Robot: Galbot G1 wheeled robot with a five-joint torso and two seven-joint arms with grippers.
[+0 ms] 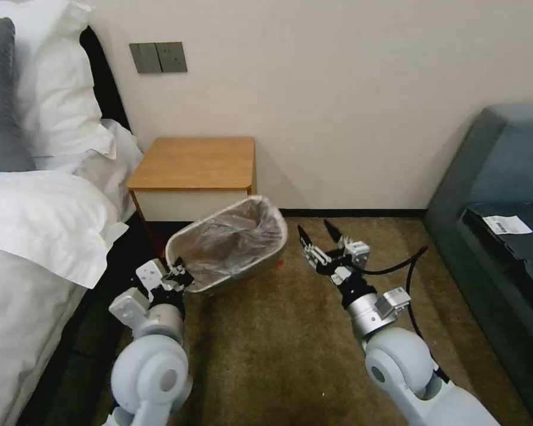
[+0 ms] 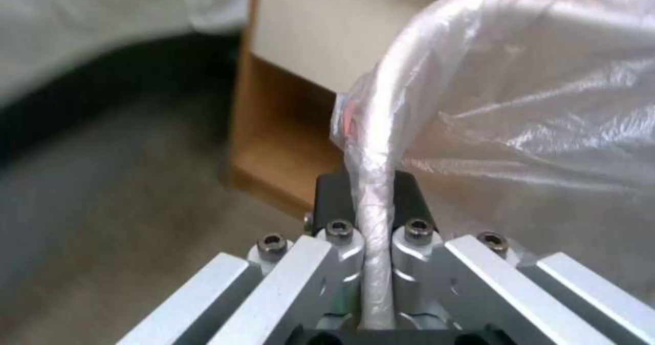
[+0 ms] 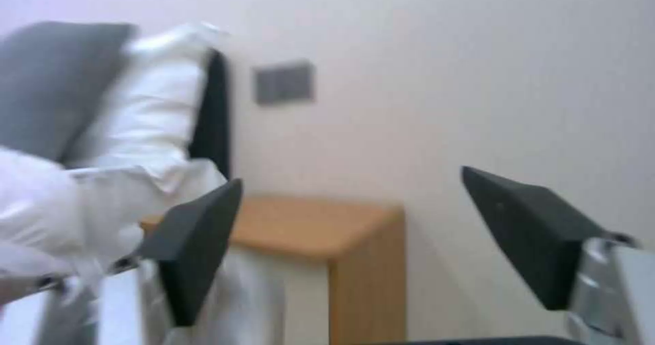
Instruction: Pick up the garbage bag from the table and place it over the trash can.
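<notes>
On your left sits the bed (image 1: 35,236) with its white pillows, and just past it the table (image 1: 195,163), whose top is bare. In front of the table, your left gripper (image 1: 180,278) is clamped shut on the near rim of the trash can (image 1: 243,269), pinching the plastic of the garbage bag (image 1: 234,236) against that rim; the left wrist view shows the bag-wrapped rim (image 2: 374,201) running straight down between the closed fingers. The trash can is tipped, its mouth turned up and toward you, and it seems lifted or leaning rather than standing flat on the carpet, though you cannot tell for sure. The bag already lines the inside and folds over the rim all round, with a trace of its red band showing under the far side. Further right, your right gripper (image 1: 320,236) hangs in the air just beside the can, spread wide and holding nothing. By the look of it, the main job is done; what is left is to set the can upright and let go.
</notes>
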